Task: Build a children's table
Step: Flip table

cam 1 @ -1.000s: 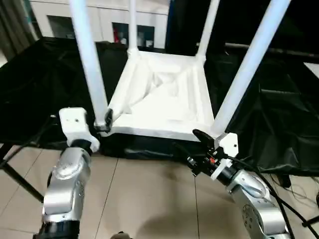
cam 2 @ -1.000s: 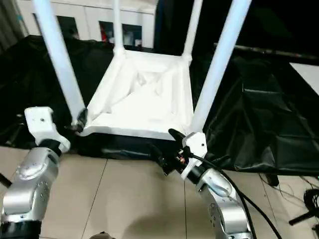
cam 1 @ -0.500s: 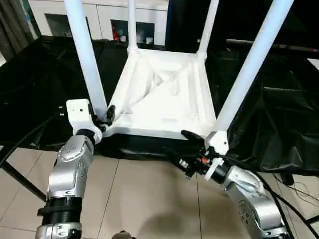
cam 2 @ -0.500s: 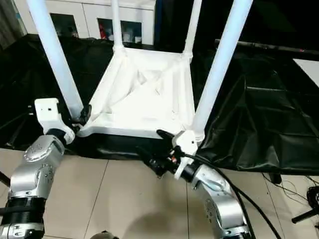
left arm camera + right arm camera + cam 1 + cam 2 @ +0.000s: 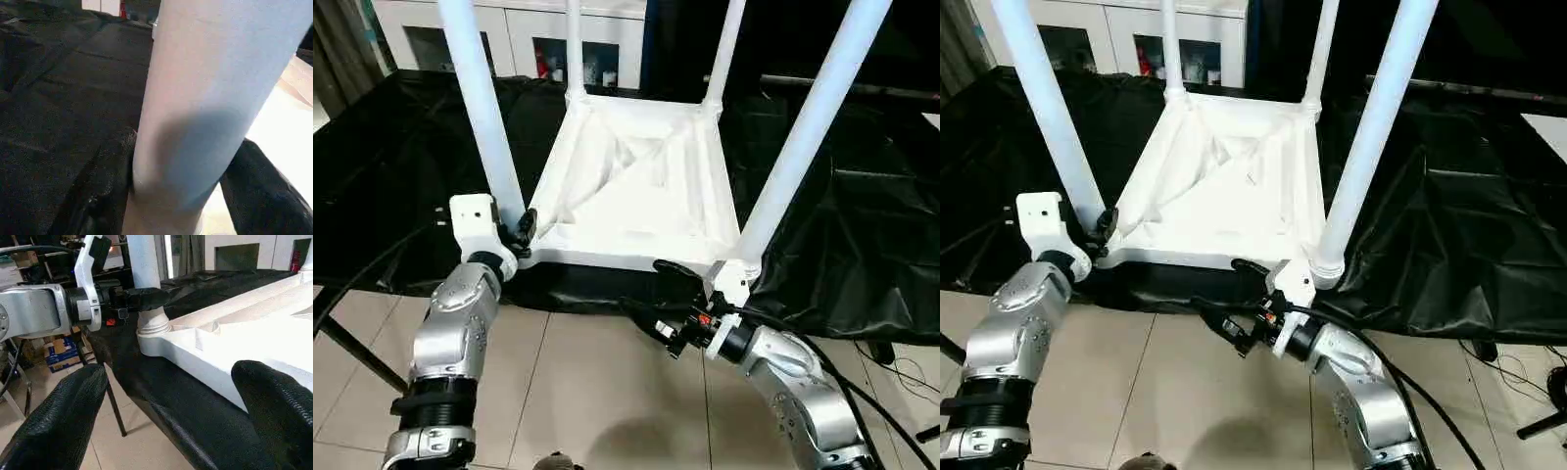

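Fingers first: my left gripper [image 5: 522, 231] is at the foot of the near-left leg [image 5: 480, 108], just above its corner socket, one black finger [image 5: 105, 188] on each side of the tube. A second ago they stood wide apart beside the leg; now they have drawn in around it and both pads look to be against the white plastic, though I cannot confirm a firm pinch from here. My right gripper [image 5: 656, 305] hangs off the near edge of the table top [image 5: 636, 186], below and in front of the near-right corner, fingers [image 5: 58, 431] spread wide, holding nothing. It has moved a little to the left along the near edge compared with a second ago.

Table top lies upside down on the black cloth [image 5: 401, 176], ribbed underside facing up. All four legs stand upright in their corner sockets: two near ones rising past my view, far-left leg [image 5: 574, 49] and far-right leg [image 5: 724, 54] behind. Beyond the cloth, a white cabinet [image 5: 529, 39] with glass doors.

Reading: with every leg seated, assembly looks nearly complete. Left closing on a leg while right shifts left along the near edge suggests I am testing or tightening the near-left leg, or taking hold to turn the table over. Risk: a one-sided pull could tilt the leg in its socket
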Robot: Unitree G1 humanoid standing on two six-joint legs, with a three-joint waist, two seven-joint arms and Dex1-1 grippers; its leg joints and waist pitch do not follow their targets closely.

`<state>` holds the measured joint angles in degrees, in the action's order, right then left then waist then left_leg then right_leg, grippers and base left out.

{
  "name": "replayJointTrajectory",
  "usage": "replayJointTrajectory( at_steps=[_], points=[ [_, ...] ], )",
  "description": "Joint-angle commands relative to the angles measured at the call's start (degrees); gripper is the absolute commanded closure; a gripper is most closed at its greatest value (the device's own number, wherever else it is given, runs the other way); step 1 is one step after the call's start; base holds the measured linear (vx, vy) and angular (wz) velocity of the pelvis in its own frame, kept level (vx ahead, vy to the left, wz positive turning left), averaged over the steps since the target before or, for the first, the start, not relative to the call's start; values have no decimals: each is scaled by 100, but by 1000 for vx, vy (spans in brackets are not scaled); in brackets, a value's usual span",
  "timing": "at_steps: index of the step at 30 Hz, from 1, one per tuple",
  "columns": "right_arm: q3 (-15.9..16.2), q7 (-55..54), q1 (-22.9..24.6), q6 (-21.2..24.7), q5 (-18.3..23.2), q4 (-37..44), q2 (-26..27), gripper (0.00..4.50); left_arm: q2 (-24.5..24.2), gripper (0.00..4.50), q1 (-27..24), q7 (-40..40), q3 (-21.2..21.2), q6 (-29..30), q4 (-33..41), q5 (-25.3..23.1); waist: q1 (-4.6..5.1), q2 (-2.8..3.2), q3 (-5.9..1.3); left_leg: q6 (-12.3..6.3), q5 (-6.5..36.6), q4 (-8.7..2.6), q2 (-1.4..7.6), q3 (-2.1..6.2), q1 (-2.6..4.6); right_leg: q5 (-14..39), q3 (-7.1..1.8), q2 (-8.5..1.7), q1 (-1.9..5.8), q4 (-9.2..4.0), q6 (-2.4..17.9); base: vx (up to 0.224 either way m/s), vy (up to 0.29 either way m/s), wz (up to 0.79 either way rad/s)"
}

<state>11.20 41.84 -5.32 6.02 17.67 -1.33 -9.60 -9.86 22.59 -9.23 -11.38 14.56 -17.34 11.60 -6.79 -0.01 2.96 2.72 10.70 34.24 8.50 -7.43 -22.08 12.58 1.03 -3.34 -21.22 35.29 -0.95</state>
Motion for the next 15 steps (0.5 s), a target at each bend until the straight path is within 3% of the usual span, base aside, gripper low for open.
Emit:
replayJointTrajectory(
  at_steps=[1, 3, 7, 9, 10, 15],
  points=[
    [-24, 12, -95, -53, -30, -59, 9, 0, 18, 210, 112, -33, 84, 5, -162, 3, -11, 137, -325, 25, 1630, -517, 408, 130, 111, 60, -194, -474, 157, -365, 1231, 0, 0, 0],
    [-21, -28, -79, -94, -69, -63, 7, 0, 61, 221, 137, -42, 45, 27, -199, 73, -16, 123, -325, 6, 1592, -514, 401, 122, 100, 118, -200, -482, 165, -370, 1222, 0, 0, 0],
    [-43, -165, -26, -154, -142, -100, 32, 0, 294, 226, 182, 49, -218, 87, -205, 410, -27, 173, -326, 13, 1563, -510, 410, 123, 97, 213, -204, -487, 155, -378, 1225, 0, 0, 0],
    [-39, -207, -23, -181, -190, -139, 38, 0, 351, 227, 192, 55, -276, 93, -215, 488, -28, 162, -328, 9, 1541, -509, 405, 117, 88, 214, -201, -484, 153, -378, 1245, 0, 0, 0],
    [-71, -298, -31, -189, -206, -180, 84, 0, 559, 227, 218, 113, -441, 113, -187, 756, -24, 185, -328, 4, 1533, -502, 402, 109, 87, 190, -203, -483, 153, -384, 1259, 0, 0, 0],
    [-247, -747, -153, -124, -295, -441, 247, 0, 1245, 227, 293, 310, -677, 191, 76, 1406, -51, 131, -332, -224, 1212, -465, 390, 58, 50, 287, -212, -509, 164, -394, 1254, 0, 0, 0]
  ],
)
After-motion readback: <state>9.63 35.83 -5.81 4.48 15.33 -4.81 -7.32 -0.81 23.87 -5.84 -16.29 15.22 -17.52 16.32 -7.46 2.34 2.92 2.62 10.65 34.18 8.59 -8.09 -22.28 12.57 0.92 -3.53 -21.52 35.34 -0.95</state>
